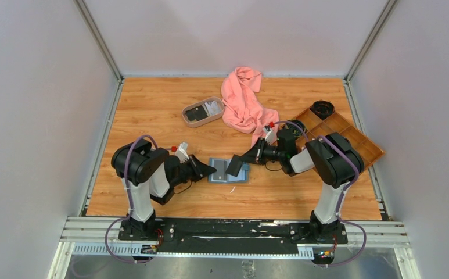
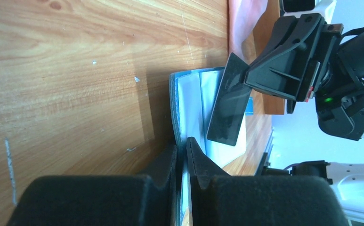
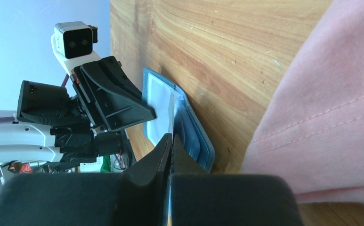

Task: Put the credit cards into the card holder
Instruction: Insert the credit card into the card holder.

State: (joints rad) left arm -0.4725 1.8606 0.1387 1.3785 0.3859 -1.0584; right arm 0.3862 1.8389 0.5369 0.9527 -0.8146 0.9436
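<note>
The teal-blue card holder (image 1: 237, 174) lies open on the table between the two arms, its pale inner pockets (image 2: 189, 101) facing up. My left gripper (image 1: 210, 170) is shut on its left edge; in the left wrist view the jaws (image 2: 184, 143) pinch that edge. My right gripper (image 1: 247, 158) is shut on a black credit card (image 1: 234, 167), which it holds tilted over the open holder (image 3: 196, 141). The card (image 2: 227, 110) hangs just above the pockets. More credit cards, one black (image 1: 197, 114) and one pale (image 1: 213, 107), lie in the oval beige tray.
The oval beige tray (image 1: 187, 110) sits at the back centre. A pink cloth (image 1: 245, 104) lies crumpled to its right and reaches toward the right arm. A brown wooden compartment tray (image 1: 349, 136) stands at the right edge.
</note>
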